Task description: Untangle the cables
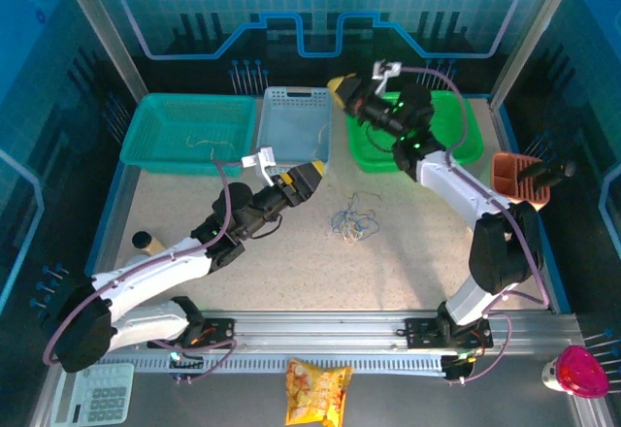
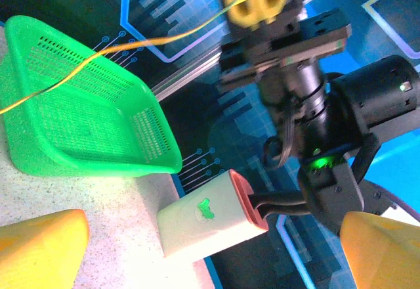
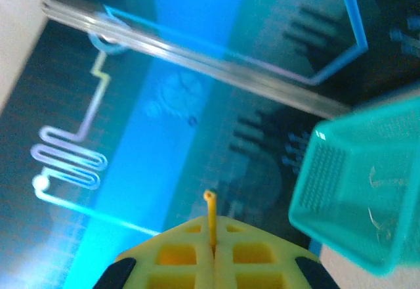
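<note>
A small clump of thin cables (image 1: 353, 219), cream, blue and tan, lies on the speckled table between the arms. My right gripper (image 1: 339, 86) is raised near the back, by the grey-blue basket. It is shut on a tan-yellow wire (image 3: 210, 205) whose end pokes out between the yellow fingertips (image 3: 211, 240). The left wrist view shows that gripper (image 2: 257, 1) from the front, with the yellow wire (image 2: 131, 44) trailing down to the left past the green basket. My left gripper (image 1: 310, 174) hovers left of the clump, and its jaws (image 2: 213, 236) stand wide open with nothing in them.
A teal basket (image 1: 184, 134) with a few loose wires, a grey-blue basket (image 1: 296, 121) and a green basket (image 1: 456, 141) line the back. At the right stands an orange holder (image 1: 517, 177) with black tools. A small cylinder (image 1: 146, 243) sits at the left.
</note>
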